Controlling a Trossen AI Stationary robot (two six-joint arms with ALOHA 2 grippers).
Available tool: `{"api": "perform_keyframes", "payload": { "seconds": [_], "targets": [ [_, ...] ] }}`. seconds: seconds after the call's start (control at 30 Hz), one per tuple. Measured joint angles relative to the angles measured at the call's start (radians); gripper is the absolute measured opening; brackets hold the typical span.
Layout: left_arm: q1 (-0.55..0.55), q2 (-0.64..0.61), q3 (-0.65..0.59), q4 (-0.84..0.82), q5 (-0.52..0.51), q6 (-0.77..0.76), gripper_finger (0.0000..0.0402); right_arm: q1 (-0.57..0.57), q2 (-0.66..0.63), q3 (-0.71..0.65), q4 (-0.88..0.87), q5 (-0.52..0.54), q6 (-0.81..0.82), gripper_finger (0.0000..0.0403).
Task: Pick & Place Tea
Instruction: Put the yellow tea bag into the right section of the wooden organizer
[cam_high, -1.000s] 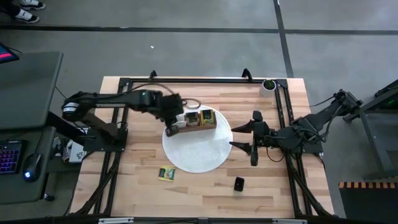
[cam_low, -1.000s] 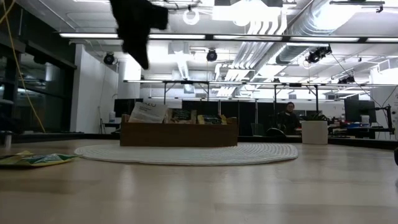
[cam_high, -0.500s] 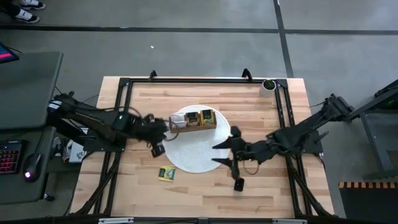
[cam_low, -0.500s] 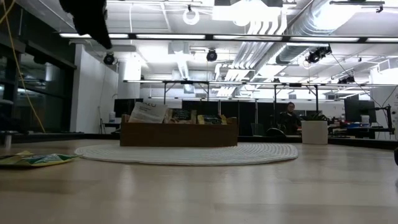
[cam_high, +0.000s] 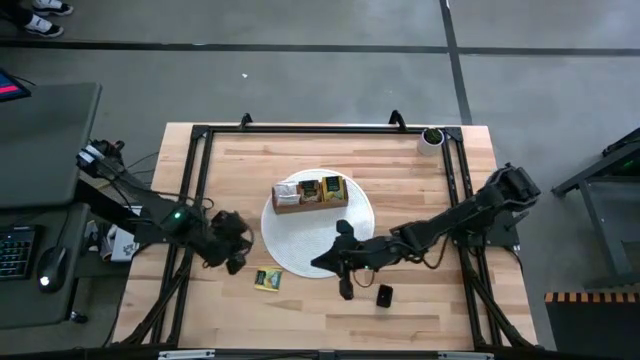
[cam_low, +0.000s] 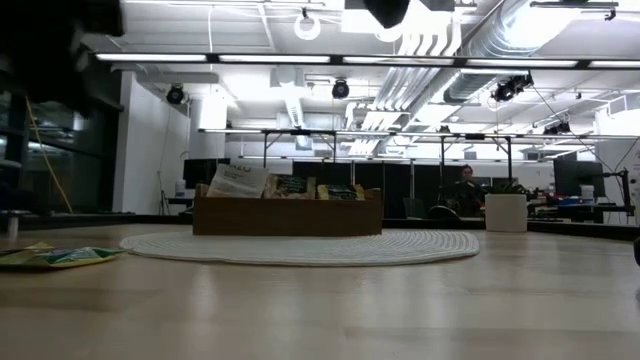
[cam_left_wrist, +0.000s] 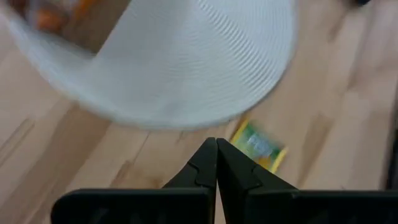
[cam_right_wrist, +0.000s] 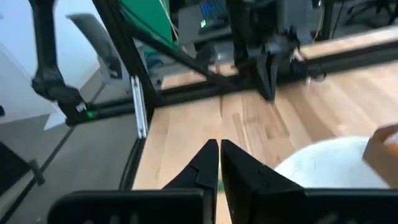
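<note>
We see a wooden tabletop (cam_high: 420, 170) with a round white mat (cam_high: 310, 240) carrying a wooden box (cam_high: 310, 192). A green tea packet (cam_high: 267, 280) lies just beside the left tool (cam_high: 233, 262), closed and empty. The right tool (cam_high: 343, 285), closed, empty, hovers near a small black object (cam_high: 385, 296).

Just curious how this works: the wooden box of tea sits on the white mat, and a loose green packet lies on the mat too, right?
Not quite. The box is on the mat, but the green packet lies off it, on the bare table, as the high view shows.
</note>
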Motion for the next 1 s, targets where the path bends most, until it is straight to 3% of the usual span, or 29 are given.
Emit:
{"api": "perform_keyframes", "payload": {
  "seconds": [0.3, 0.43, 0.73, 1.0],
  "targets": [
    [-0.202, -0.006, -0.086, -0.033, -0.096, -0.239, 0.0001, -0.069, 0.166, 0.052, 0.13, -0.101, 0.052, 0.0002],
    [-0.289, -0.005, -0.117, -0.034, -0.134, -0.344, 0.0001, -0.078, 0.283, 0.216, 0.031, -0.159, 0.012, 0.0001],
    [-0.425, -0.005, -0.15, -0.028, -0.201, -0.495, 0.0001, -0.086, 0.613, 0.653, -0.377, -0.188, -0.032, 0.0001],
    [-0.451, 0.001, -0.187, 0.043, -0.227, -0.523, 0.0001, -0.092, 0.781, 0.816, -0.416, -0.243, 0.006, 0.0]
  ]
}}
